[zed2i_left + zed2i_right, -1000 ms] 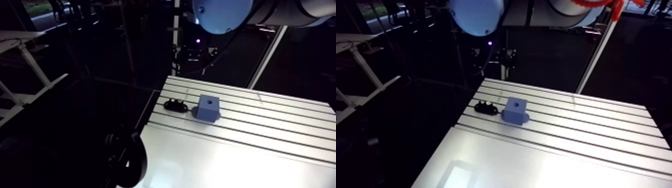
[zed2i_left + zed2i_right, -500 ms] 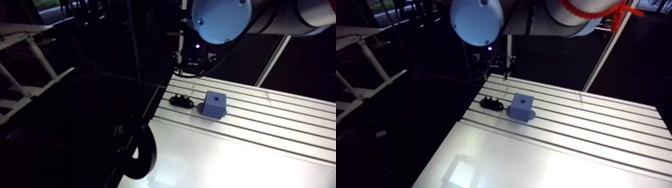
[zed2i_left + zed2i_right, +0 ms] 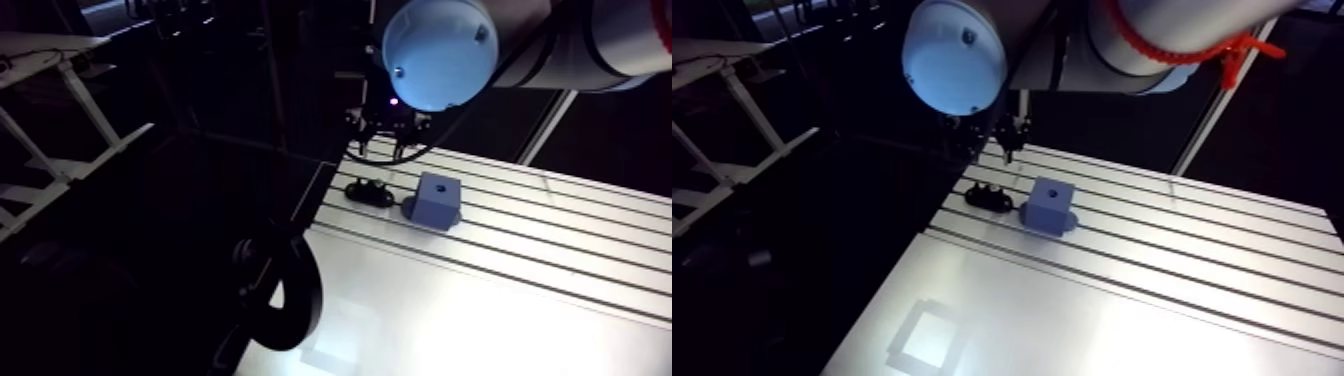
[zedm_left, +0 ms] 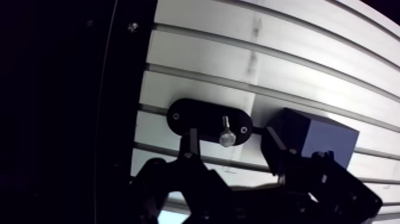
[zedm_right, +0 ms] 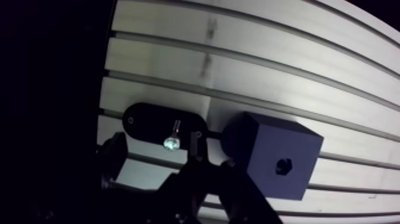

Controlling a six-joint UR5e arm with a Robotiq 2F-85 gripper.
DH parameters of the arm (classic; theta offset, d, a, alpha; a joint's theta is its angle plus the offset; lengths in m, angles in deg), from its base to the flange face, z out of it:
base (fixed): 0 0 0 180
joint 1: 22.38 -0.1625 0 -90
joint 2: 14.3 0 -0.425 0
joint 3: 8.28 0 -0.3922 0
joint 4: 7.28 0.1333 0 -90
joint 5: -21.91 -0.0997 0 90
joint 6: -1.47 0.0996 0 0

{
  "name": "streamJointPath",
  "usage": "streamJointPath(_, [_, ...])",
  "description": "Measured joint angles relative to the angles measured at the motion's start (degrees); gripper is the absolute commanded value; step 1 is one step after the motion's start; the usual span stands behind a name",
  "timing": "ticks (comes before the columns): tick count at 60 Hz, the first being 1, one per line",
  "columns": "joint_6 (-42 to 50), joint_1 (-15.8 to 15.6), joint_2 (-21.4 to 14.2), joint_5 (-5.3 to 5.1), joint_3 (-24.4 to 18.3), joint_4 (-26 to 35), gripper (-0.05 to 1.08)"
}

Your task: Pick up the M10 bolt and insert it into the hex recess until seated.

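Black hand point(image 4: 231, 136) has descended, fingers point(image 4: 275, 152) spread, over the bolt point(image 4: 227, 137).

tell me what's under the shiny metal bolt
A black oval holder plate carries the shiny metal bolt, lying on the slotted aluminium table. The table beneath the plate is bare.
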Motion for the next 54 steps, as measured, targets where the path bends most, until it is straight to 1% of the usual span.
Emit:
streamJointPath(10, [0.11,-0.18,0.5,0.36,0.54,-1.0,0.4])
streamJointPath(20, [0.65,-0.4,1.15,1.93,0.92,-1.43,0.42])
streamJointPath(27, [0.89,-0.57,1.47,2.51,1.1,-1.62,0.43])
streamJointPath(40, [0.96,-0.67,2.12,2.87,1.5,-2.89,0.43])
streamJointPath(54, [1.03,-0.73,2.68,2.92,1.76,-3.58,0.44])
